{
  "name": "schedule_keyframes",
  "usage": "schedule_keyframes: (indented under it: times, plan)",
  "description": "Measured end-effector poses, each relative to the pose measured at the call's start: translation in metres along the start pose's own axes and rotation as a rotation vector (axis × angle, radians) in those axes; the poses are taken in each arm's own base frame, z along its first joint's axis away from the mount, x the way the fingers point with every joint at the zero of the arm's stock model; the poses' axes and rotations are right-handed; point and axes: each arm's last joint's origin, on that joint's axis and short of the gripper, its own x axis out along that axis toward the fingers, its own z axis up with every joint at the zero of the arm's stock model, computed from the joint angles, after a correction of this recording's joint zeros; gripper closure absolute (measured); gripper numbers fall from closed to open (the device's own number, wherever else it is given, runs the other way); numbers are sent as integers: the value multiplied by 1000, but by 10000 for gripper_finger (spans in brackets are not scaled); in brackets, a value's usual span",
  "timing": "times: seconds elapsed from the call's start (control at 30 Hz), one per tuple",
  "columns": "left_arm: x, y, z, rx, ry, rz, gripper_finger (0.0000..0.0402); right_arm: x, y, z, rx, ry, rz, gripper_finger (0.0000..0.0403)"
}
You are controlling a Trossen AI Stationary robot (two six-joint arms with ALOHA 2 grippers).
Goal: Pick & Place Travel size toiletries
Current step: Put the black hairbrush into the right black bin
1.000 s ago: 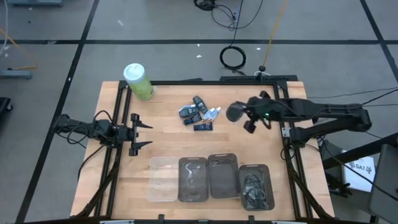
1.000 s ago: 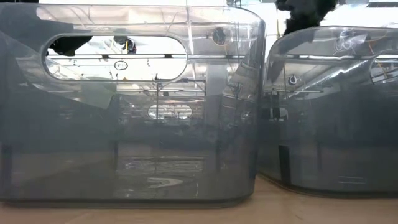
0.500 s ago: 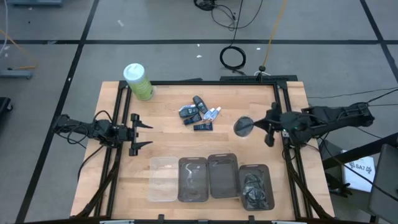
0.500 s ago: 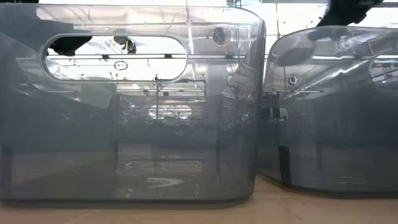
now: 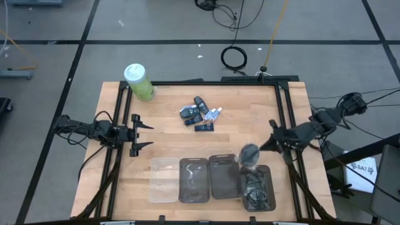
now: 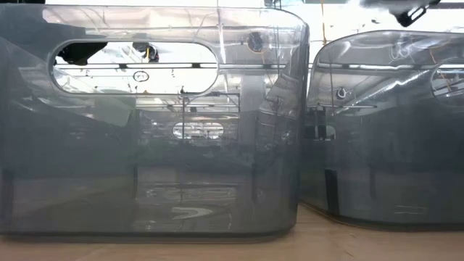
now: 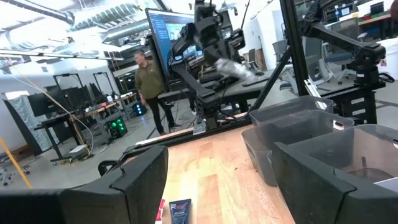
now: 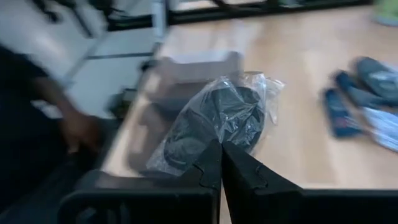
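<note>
From above, the toiletries [image 5: 200, 117] lie in a loose cluster near the middle of the table, toward its far side: dark navy pieces and a couple of pale ones, some touching. The right gripper [image 5: 261, 147] hangs over the near right part of the table, carrying a bagged dark item [image 5: 249, 152] above the rightmost bin [image 5: 270, 187], which already holds dark things. The left gripper [image 5: 142, 135] waits at the left edge, fingers spread apart and empty. A green canister [image 5: 139, 82] stands at the far left corner.

The low view shows only smoky bin walls [image 6: 152, 130]; nothing of the toiletries.

In the left wrist view, one navy piece [image 7: 180, 210] lies flat on the wood, with pale print too small to read. A person [image 7: 151, 87] stands in the room behind.

In the right wrist view, the fingers [image 8: 208, 171] are pinched together on the crinkled clear bag [image 8: 224, 121], the bins below it and the toiletries off to one side.

The toiletries look light and small, probably soft-walled and a little slick; a grip across the middle of one lying apart from its neighbours seems safest. No brand is legible.
</note>
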Motion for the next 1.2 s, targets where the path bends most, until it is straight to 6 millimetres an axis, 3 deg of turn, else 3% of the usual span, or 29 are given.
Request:
schedule_keyframes:
  times: [0.17, 0.4, 0.6, 0.83, 1.2]
  plan:
    - [0, 0, 0, 0, 0, 0, 119, -2, 15, -4, 51, 45, 169, 403]
    - [0, 0, 0, 0, -1, 0, 119, -3, 28, -11, 208, 132, 243, 403]
    - [0, 0, 0, 0, 0, 0, 119, 11, 43, -19, 323, 246, 233, 403]
    - [0, 0, 0, 0, 0, 0, 119, 31, 59, -31, 315, 362, 196, 403]
    - [0, 0, 0, 0, -1, 0, 119, 53, 68, -42, 364, 451, 108, 402]
